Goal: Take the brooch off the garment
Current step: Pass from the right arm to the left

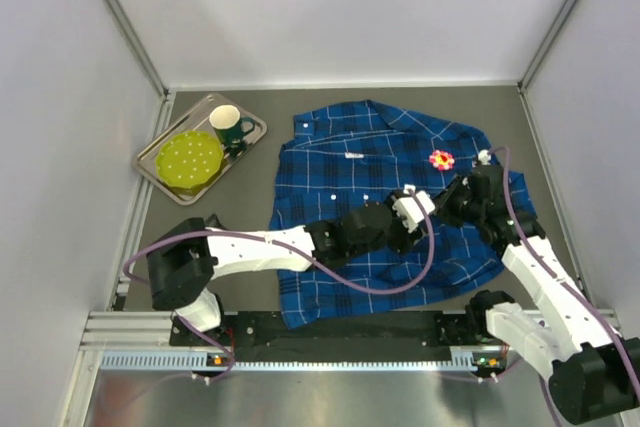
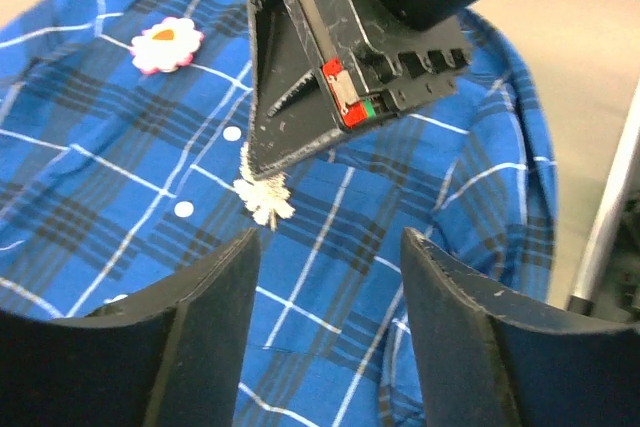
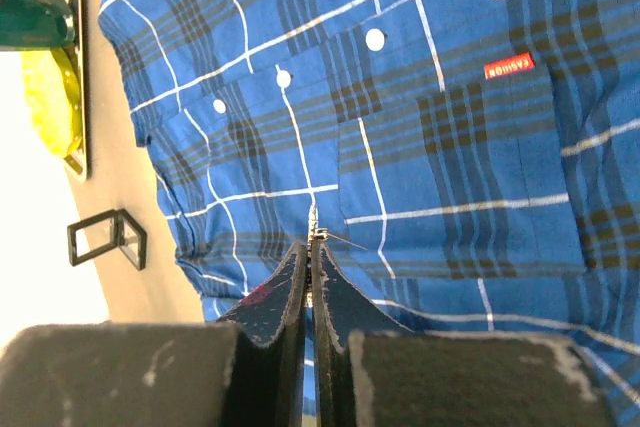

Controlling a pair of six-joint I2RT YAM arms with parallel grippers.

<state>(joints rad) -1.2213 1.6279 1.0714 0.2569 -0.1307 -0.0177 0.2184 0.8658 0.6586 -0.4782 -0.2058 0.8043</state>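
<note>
One large blue and dark-navy plaid button-up shirt (image 1: 330,157) lies on the grey bench (image 1: 240,202), and one pink-and-white flower-shaped brooch with an orange centre (image 1: 441,159) sits on it. One small white frilly piece (image 2: 263,199) shows at the tip of the right gripper (image 3: 308,252). The right wrist view gives four round white buttons (image 3: 375,39) in a row and one small red fabric label (image 3: 508,66). One rectangular silver metal tray (image 1: 183,122) carries one dark green mug (image 1: 230,127) and one round yellow-green dotted plate (image 1: 190,159). There are two arms, each with one gripper. The left gripper (image 2: 330,247) and the right one have two fingers apiece, four fingers in all.
</note>
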